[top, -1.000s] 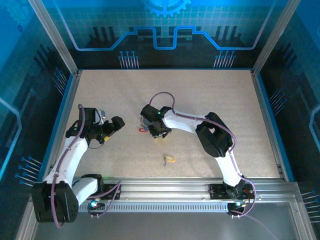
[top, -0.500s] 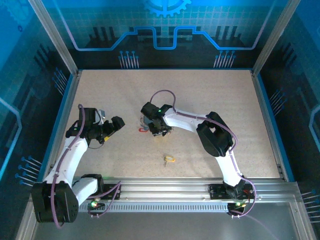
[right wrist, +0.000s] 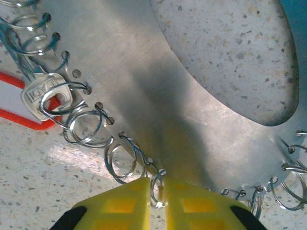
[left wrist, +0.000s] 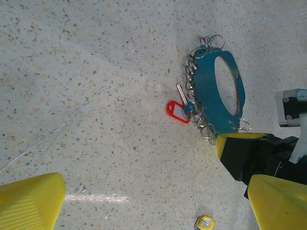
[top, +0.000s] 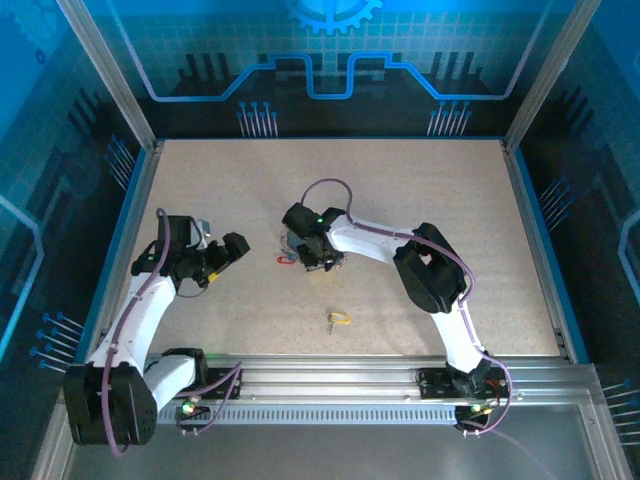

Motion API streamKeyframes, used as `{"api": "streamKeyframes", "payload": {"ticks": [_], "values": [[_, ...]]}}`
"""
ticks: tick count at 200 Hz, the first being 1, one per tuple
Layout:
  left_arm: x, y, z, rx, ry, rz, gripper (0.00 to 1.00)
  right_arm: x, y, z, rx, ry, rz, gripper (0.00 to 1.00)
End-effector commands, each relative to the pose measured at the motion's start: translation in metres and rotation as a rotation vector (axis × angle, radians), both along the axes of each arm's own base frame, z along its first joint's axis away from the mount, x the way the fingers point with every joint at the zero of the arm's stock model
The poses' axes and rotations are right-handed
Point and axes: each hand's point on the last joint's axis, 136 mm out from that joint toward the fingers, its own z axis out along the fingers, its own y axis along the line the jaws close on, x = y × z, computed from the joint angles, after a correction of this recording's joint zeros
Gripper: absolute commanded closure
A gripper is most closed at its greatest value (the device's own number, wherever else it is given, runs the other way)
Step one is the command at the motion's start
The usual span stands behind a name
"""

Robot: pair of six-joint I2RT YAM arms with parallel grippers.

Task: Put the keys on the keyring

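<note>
**Item 1. Right gripper** (right wrist: 157,191) (top: 303,258): yellow pads nearly together, closing around one thin wire loop on the rim of the keyring (right wrist: 158,96).

**Item 2. Keyring** (left wrist: 205,91): teal oval plate edged with many small wire loops, lying flat on the speckled table (left wrist: 96,72) directly ahead of the right fingertips.

**Item 3. Red key** (right wrist: 41,93) (left wrist: 177,111) (top: 286,260): up and to the left of the right pads in the right wrist view, a rim loop overlapping its silver head.

**Item 4. Yellow key** (left wrist: 205,223) (top: 340,319): loose on the table, well apart from the right gripper, nearer the arm bases.

**Item 5. Left gripper** (left wrist: 153,206) (top: 222,255): jaws spread wide, empty, aimed at the keyring.
</note>
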Motion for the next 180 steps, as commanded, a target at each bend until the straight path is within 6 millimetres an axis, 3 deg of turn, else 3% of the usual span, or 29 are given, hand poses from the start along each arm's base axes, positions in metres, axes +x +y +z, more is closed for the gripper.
{"api": "streamKeyframes", "payload": {"ticks": [1,41,84,180], "values": [[-0.005,-0.002,-0.002,0.009,0.009,-0.020,0.01,0.003,0.002,0.008,0.021,0.009,-0.013,0.87],[-0.005,0.000,-0.001,0.018,0.009,-0.018,0.01,0.002,0.003,0.010,0.025,0.014,-0.008,0.92],[-0.003,-0.001,-0.001,0.014,0.007,-0.018,0.01,-0.002,-0.001,0.001,0.009,0.037,-0.015,0.84],[-0.001,-0.003,-0.003,-0.001,0.010,-0.020,0.01,-0.004,-0.008,-0.006,-0.028,0.048,-0.023,0.84]]}}
